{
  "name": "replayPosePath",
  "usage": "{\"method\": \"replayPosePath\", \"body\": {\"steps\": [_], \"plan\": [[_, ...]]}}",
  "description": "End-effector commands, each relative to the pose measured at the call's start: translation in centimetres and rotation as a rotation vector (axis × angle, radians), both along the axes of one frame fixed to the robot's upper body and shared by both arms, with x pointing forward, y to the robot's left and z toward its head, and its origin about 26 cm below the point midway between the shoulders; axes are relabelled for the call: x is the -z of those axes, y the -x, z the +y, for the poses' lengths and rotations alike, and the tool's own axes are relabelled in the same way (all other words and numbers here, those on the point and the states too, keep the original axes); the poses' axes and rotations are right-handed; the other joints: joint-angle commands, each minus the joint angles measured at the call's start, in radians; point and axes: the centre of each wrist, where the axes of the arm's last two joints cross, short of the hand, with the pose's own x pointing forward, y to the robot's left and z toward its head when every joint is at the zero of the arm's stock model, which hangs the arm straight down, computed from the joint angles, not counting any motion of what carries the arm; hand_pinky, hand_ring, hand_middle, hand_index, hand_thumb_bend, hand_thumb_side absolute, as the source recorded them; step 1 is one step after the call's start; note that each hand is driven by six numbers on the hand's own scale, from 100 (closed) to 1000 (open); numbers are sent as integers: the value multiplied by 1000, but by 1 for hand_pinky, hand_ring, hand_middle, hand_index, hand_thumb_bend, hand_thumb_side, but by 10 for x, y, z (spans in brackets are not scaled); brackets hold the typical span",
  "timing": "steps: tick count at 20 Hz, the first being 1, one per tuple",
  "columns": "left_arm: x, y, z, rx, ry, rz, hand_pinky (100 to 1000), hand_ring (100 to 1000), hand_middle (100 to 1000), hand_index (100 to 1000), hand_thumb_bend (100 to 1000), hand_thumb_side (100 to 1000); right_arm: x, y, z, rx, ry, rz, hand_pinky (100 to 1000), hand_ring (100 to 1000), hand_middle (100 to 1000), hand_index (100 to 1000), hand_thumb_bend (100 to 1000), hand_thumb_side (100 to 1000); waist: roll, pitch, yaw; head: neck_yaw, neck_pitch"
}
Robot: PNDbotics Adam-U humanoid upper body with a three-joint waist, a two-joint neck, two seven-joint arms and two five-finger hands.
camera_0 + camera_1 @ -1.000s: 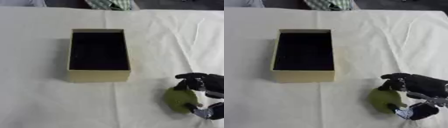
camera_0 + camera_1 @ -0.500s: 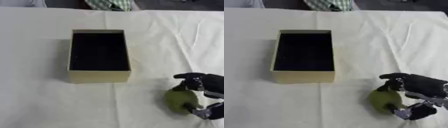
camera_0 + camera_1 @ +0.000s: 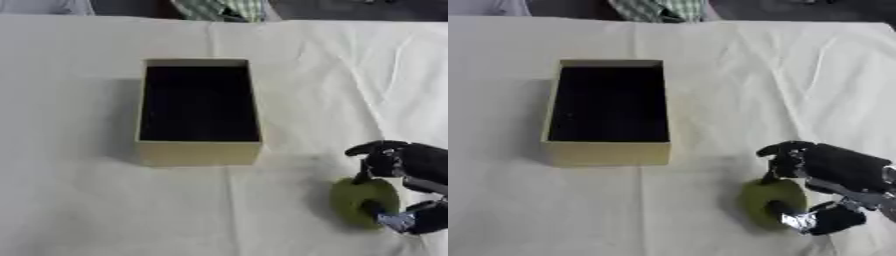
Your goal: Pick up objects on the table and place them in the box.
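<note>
With the round green object (image 3: 770,204) pinched between the curled fingers and thumb of the right hand (image 3: 833,172) low over the cloth, well short of the box (image 3: 199,152) up to its left, it could be dropped mid-carry, though the fingertips reach to its middle.

A creased white cloth (image 3: 96,210) covers my tabletop; green-checked fabric (image 3: 219,8) shows beyond its far edge.
</note>
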Motion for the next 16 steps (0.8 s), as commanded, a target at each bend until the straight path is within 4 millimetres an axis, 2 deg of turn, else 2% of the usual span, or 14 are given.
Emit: {"method": "replayPosePath", "body": {"steps": [1,2,5,7,16], "plan": [[-8,3,2,-5,-25,-21,625,701,632,743,435,459,-5,-1,-3,-3,22,-24,882,903,500,663,100,482,1,-16,2,0,-4],[-9,3,2,-5,-25,-22,625,701,633,743,435,459,-5,-1,-3,-7,22,-26,880,901,496,659,100,450,1,-16,2,0,-3],[-9,3,2,-5,-24,-22,625,701,633,743,434,460,-3,-1,-3,-13,11,-21,876,890,479,640,100,199,0,-16,4,1,0],[-9,3,2,-4,-25,-22,625,701,633,743,433,460,-3,-1,-3,-15,-6,-19,874,886,473,630,100,118,0,-16,4,1,1],[-9,4,2,-4,-24,-22,626,702,634,743,430,461,-4,1,2,-38,-106,-11,859,857,426,546,100,100,-1,-17,4,-1,2]]}}
